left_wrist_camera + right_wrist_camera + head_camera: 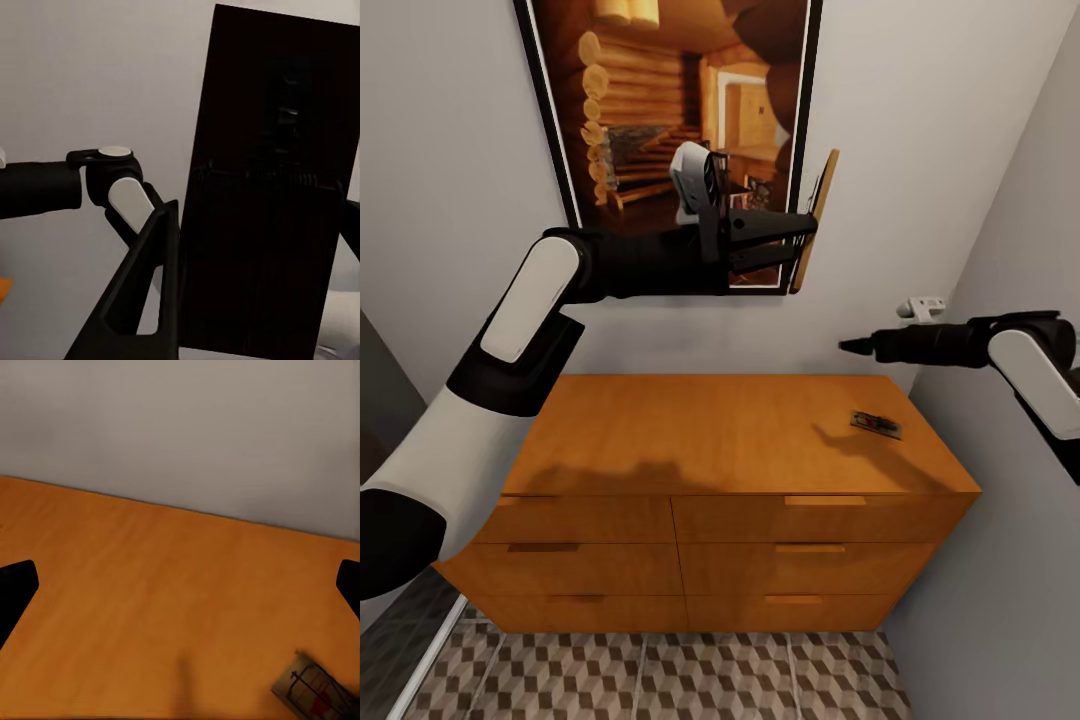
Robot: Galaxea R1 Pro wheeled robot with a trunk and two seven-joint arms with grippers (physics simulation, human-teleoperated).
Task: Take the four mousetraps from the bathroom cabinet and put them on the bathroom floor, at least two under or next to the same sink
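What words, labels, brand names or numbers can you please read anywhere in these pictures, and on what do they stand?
None: no readable text on the black-framed log-cabin picture, the orange-brown wooden cabinet, or the small dark brown wooden mousetrap; its red patch bears no lettering.

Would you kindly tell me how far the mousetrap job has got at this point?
Done: nothing looks placed yet; no trap lies on the visible strip of bathroom floor. In hand: the left tool grips the held mousetrap, raised before the wall. Left: a second mousetrap lies on the cabinet top, the open right tool above it. The other two are unaccounted for.
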